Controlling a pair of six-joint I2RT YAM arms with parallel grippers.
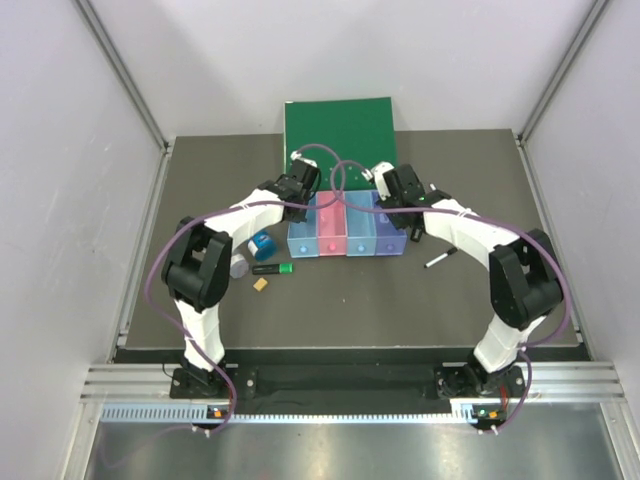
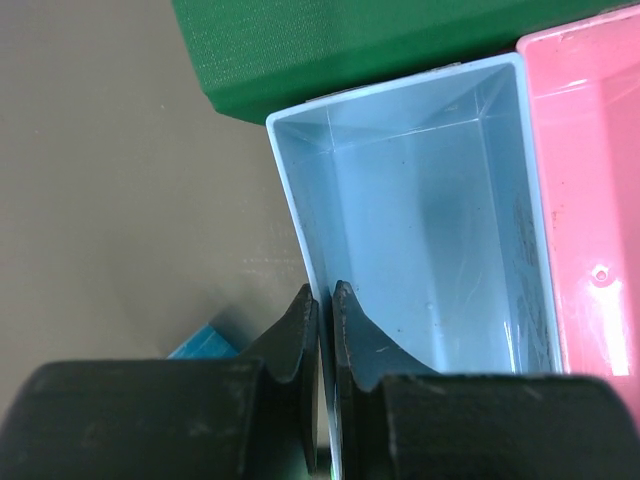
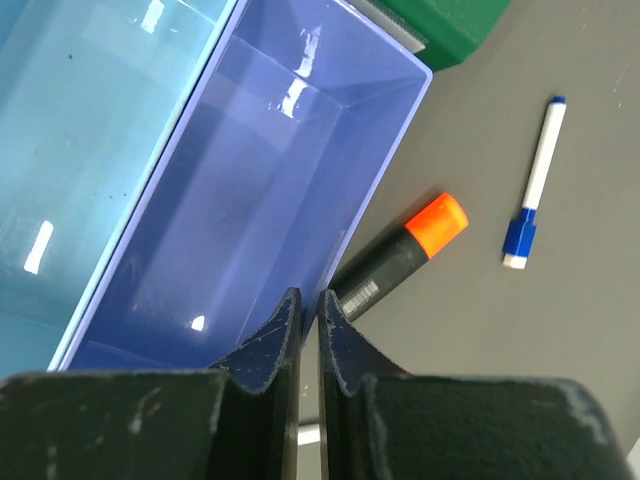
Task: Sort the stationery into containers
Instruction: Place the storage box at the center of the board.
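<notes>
Two tools nearly closed | left tool (image 2: 320,302) pinches light blue bin (image 2: 420,230) wall | right tool (image 3: 306,305) pinches purple bin (image 3: 260,180) wall

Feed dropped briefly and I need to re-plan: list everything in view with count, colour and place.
Bins: four joined, light blue, pink, light blue, purple; table centre.
Binder: one, green; behind the bins.
Tins: two, blue tin and grey tin; left of the bins.
Highlighters: two, black; green-capped highlighter left of the bins, orange-capped highlighter beside the purple bin.
Pens: two, white; black-capped pen right of the bins, blue-capped pen beyond the orange-capped highlighter.
Block: one, orange; near the green-capped highlighter.
Table: one, dark grey.
Left gripper: one, black, shut; at leftmost bin's outer wall.
Right gripper: one, black, shut; at purple bin's outer wall.
</notes>
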